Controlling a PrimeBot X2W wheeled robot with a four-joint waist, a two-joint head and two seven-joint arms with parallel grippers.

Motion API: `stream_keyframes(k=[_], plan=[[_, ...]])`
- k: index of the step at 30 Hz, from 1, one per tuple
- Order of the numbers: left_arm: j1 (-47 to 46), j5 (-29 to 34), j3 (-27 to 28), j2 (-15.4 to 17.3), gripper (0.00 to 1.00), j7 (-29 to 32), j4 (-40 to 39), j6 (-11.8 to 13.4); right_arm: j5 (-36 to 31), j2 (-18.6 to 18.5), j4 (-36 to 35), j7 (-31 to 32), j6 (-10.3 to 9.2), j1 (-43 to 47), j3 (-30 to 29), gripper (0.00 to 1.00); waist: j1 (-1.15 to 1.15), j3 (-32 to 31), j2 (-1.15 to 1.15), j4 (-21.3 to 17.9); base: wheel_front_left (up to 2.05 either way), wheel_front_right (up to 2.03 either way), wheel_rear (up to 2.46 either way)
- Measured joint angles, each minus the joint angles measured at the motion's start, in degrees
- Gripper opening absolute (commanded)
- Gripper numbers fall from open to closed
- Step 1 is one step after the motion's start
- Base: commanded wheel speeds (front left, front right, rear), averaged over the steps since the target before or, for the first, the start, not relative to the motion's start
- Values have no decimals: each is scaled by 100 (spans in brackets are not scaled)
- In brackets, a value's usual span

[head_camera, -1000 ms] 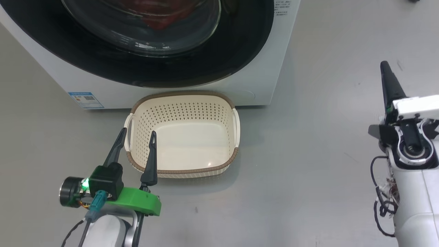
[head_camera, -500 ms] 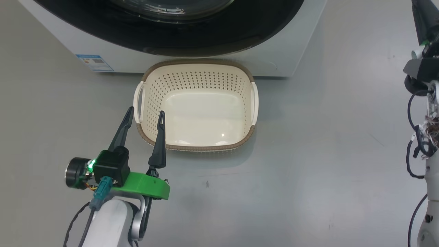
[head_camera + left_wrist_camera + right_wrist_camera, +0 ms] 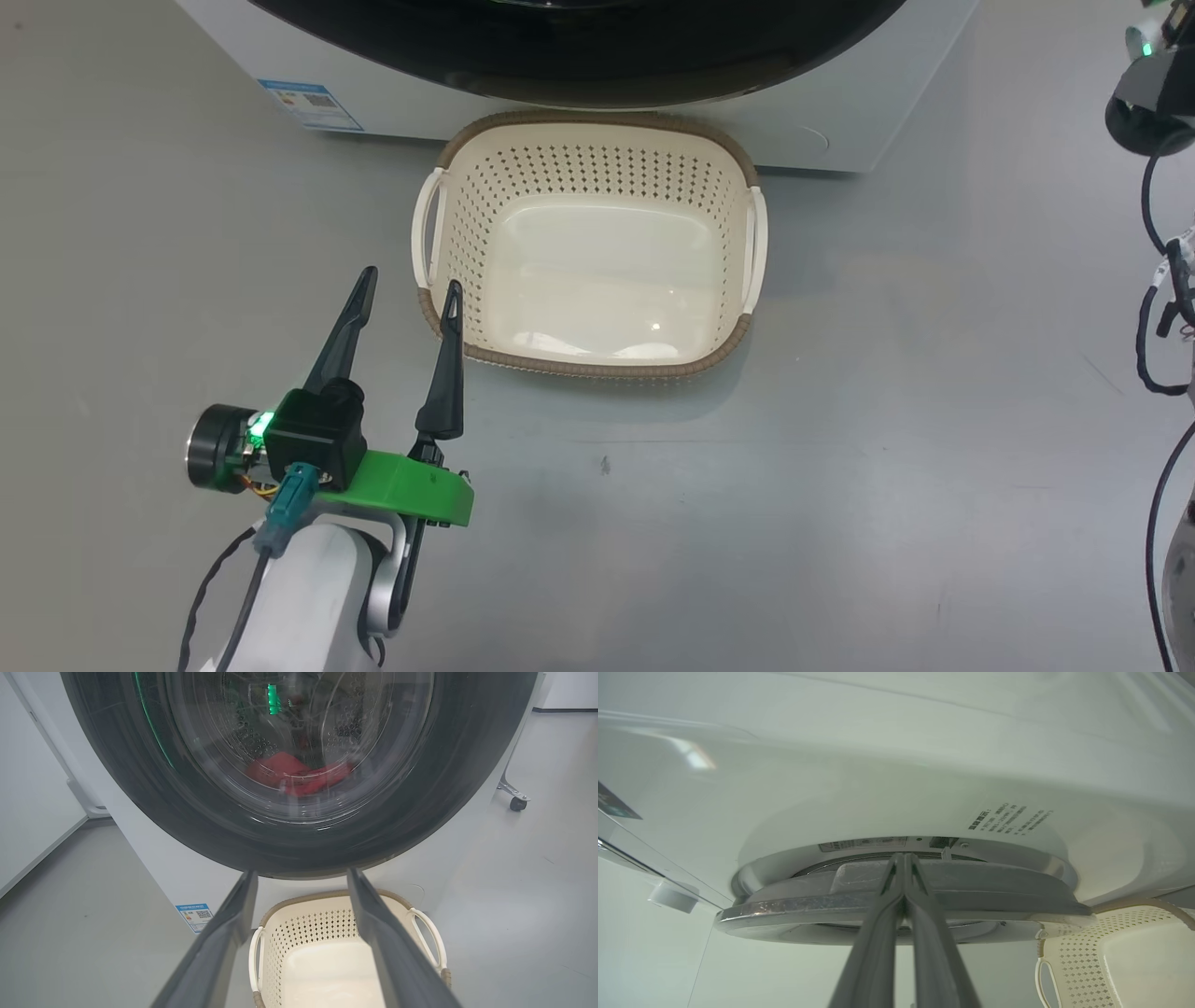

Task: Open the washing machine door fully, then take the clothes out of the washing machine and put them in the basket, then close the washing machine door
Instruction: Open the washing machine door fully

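Observation:
The washing machine (image 3: 840, 140) fills the top of the head view, with the black lower rim of the washing machine door (image 3: 597, 65) just above the basket (image 3: 588, 364). The cream basket stands empty on the floor against the machine. My left gripper (image 3: 411, 280) hovers open beside the basket's near left corner. In the left wrist view my left gripper (image 3: 301, 872) points at the door (image 3: 140, 788), and the red clothes (image 3: 299, 777) lie behind its glass. My right gripper (image 3: 901, 856) is shut, tips at the door's side edge (image 3: 971, 886); contact cannot be told.
Grey floor (image 3: 887, 485) spreads in front of and to the right of the basket. My right arm's wrist and cables (image 3: 1153, 103) hang at the head view's right edge. A caster wheel (image 3: 516, 803) stands to the machine's right. A blue sticker (image 3: 310, 103) marks the machine's lower left.
The head camera has shifted, so machine and basket sit differently in the picture. My right arm has gone forward toward the machine, its fingers leaving the head view. The left gripper stays open.

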Motion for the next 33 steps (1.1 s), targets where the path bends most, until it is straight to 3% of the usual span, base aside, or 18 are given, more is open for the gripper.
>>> stream_keyframes(k=[12,33], plan=[[-54,-3,-54,-34,100,0,1,1,-2,-151,260,356,-105,-731,134,0,0,200,0,269,0,0,0],[-83,-178,-107,-55,100,0,-32,24,75,-172,917,715,-200,-1170,258,0,0,300,0,503,0,0,0]])
